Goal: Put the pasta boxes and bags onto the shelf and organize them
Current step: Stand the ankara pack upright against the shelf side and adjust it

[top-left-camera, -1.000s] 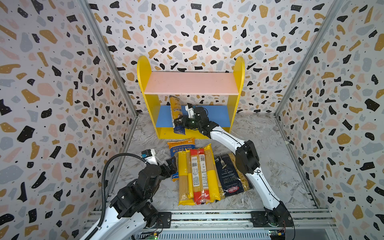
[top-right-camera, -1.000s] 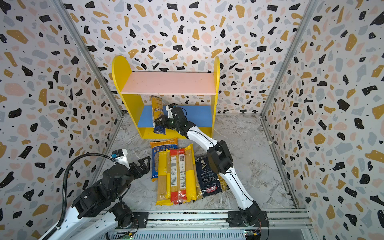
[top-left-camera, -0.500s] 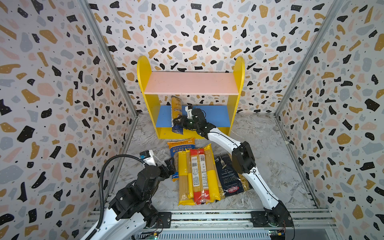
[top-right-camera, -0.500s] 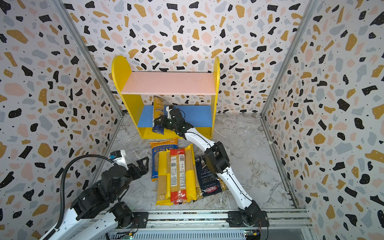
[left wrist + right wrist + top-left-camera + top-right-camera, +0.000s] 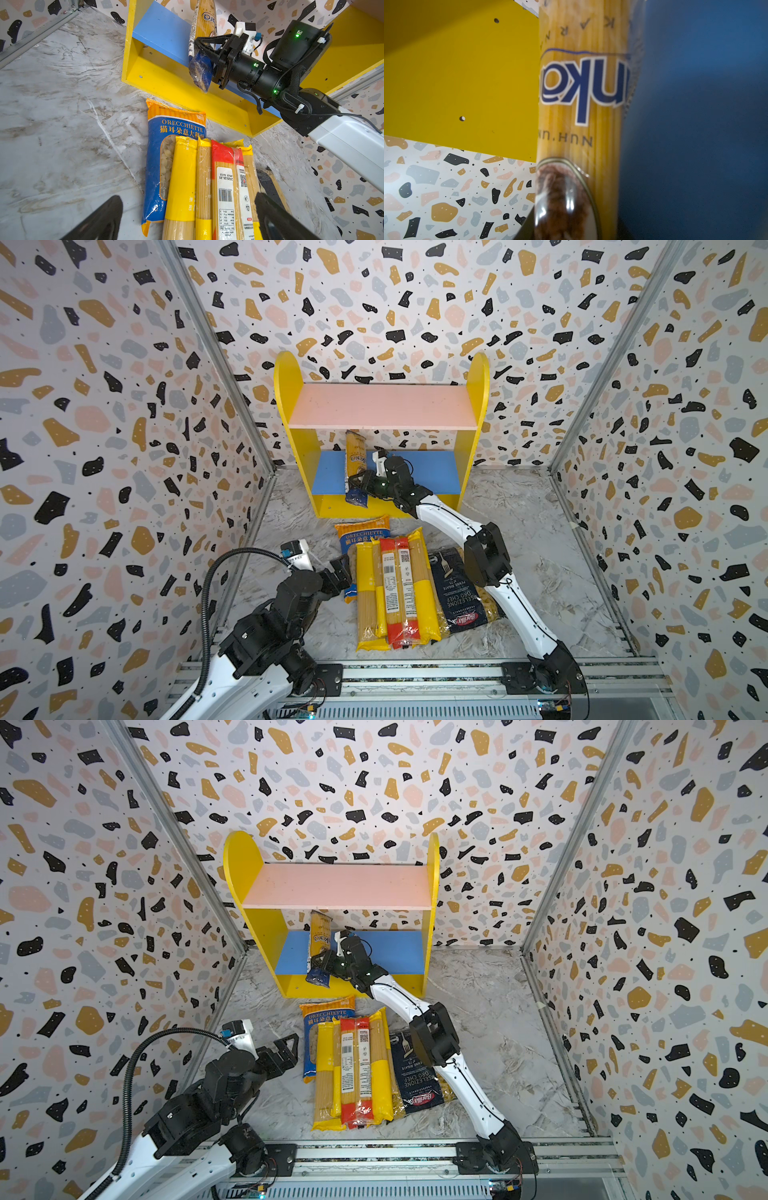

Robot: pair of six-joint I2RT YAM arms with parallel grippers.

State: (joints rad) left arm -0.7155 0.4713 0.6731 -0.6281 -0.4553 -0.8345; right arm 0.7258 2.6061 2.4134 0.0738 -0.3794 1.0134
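The shelf (image 5: 382, 406) (image 5: 336, 886) stands at the back wall, its pink upper board bare. My right gripper (image 5: 359, 485) (image 5: 322, 965) (image 5: 199, 52) is shut on a dark blue and gold spaghetti pack (image 5: 354, 456) (image 5: 320, 932) (image 5: 202, 25) (image 5: 581, 83). The pack stands nearly upright over the left part of the blue lower board (image 5: 164, 31), and its dark end hangs past the front edge. My left gripper (image 5: 343, 568) (image 5: 286, 1048) (image 5: 187, 207) is open well above the floor, beside the Orecchiette bag (image 5: 361, 533) (image 5: 166, 155).
On the marble floor in front of the shelf lie two yellow spaghetti packs (image 5: 368, 597) (image 5: 424, 593), a red one (image 5: 397, 593) between them and a navy Barilla bag (image 5: 457, 593) under my right forearm. Patterned walls close in on three sides.
My right gripper has carried the spaghetti pack a little to the right along the lower board. The left arm has barely shifted.
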